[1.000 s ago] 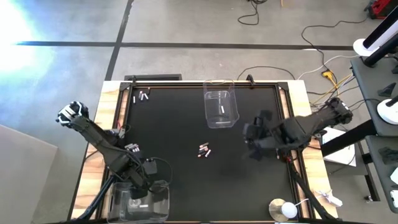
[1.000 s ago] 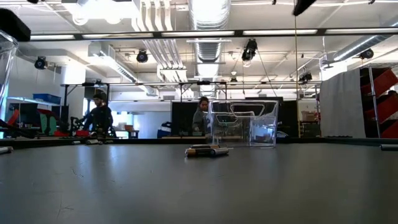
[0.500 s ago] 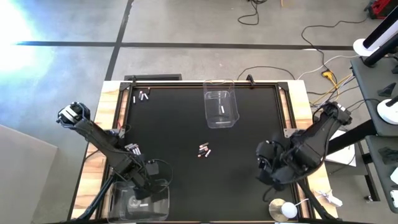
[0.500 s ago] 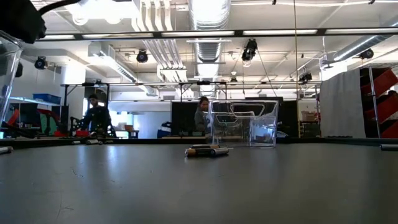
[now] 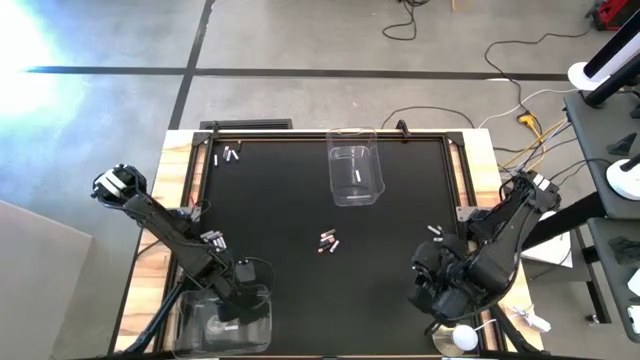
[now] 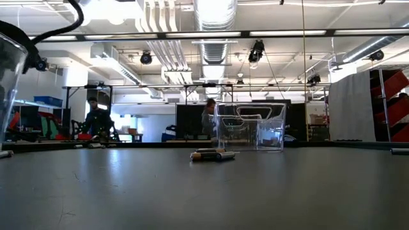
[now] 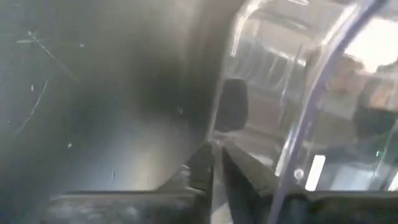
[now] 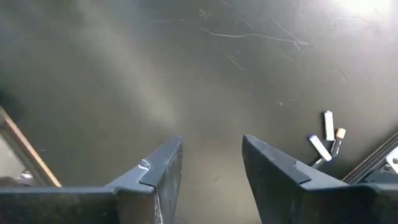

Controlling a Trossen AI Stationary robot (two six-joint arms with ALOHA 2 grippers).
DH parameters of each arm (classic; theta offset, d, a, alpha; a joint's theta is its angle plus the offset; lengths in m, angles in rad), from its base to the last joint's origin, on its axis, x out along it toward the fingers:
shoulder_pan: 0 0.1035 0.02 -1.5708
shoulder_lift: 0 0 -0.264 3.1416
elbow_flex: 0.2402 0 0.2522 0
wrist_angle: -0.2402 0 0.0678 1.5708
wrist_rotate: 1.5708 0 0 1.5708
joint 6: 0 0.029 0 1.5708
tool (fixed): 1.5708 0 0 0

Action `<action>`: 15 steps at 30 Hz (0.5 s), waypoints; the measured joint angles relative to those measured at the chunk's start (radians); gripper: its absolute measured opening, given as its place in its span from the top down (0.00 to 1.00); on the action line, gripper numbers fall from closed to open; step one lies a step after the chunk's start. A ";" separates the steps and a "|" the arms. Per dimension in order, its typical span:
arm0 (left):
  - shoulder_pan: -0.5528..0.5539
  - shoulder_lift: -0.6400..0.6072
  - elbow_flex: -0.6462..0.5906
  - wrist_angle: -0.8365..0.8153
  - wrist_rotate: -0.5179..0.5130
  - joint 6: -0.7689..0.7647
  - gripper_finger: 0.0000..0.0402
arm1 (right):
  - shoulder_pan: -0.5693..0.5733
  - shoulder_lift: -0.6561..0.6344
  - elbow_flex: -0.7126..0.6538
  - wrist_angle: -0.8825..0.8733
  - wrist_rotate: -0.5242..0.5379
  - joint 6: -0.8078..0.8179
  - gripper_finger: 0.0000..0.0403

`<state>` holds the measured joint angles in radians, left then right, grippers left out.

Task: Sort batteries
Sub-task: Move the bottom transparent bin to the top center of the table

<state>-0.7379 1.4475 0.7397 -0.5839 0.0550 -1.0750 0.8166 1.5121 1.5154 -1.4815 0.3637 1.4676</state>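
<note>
Quick count: two clear plastic rectangular tubs, one at the far edge (image 5: pixel 356 172) well away from both pincers, the other (image 5: pixel 226 322) right under the left pincer (image 5: pixel 240 300). Tiny cylinder batteries sit in clusters: about five mid-table (image 5: pixel 329 242), roughly three in the far left corner (image 5: pixel 230 154), one white one inside the far tub (image 5: pixel 357 176), a couple just beside the right pincer (image 5: pixel 432 290).
</note>
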 joint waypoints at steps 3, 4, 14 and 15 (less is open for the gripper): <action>0.008 0.000 0.009 -0.011 0.008 -0.051 0.97 | -0.002 0.026 0.000 -0.001 0.004 -0.075 0.63; 0.007 0.000 0.025 -0.033 0.004 -0.054 0.98 | -0.007 0.032 0.000 -0.001 0.003 -0.112 0.64; 0.151 -0.008 0.364 -0.390 -0.046 0.174 1.00 | -0.129 0.013 0.000 -0.001 0.050 -0.402 0.72; 0.195 -0.009 0.401 -0.432 -0.046 0.218 1.00 | -0.138 0.007 0.000 -0.001 0.084 -0.441 0.73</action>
<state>-0.5426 1.4385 1.1403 -1.0155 0.0086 -0.8574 0.6786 1.5191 1.5158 -1.4822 0.4480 1.0262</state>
